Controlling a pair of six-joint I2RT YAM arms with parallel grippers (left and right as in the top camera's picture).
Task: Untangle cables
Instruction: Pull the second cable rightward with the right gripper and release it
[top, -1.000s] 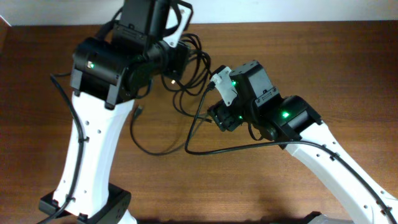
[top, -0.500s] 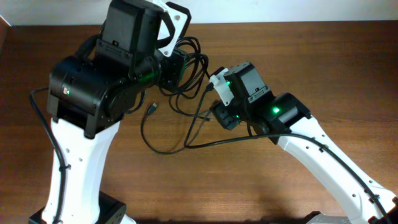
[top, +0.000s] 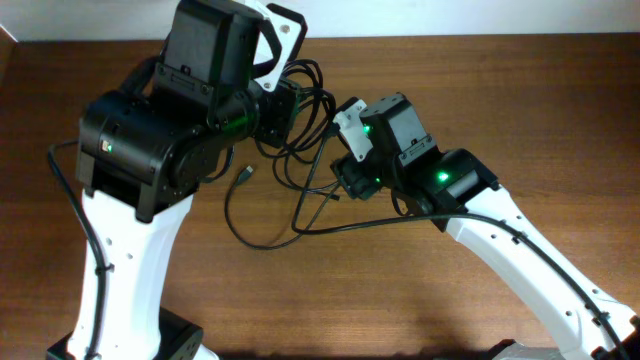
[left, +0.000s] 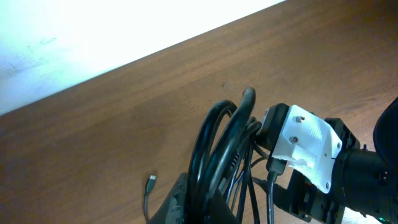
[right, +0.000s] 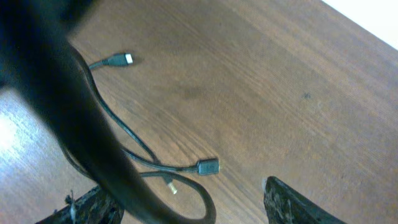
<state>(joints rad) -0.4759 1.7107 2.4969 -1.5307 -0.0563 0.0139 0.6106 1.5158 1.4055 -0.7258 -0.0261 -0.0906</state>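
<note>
Where cables (left: 199, 149) lie: looped bundle clamped in left gripper (top: 285, 105), just beside right gripper (right: 186, 196).
Right gripper: fingers apart, 1 blurred strand across the left one and into the gap.
Arms: 2 wrists close together, mid-table.

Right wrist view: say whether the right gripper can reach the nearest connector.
Probably yes: the right gripper is open, with the connector on bare table just ahead; a thick cable hangs across its left finger and into the gap.

Brown wood-grain table (top: 520, 120) w/ white strip (top: 450, 15) along far edge.
</note>
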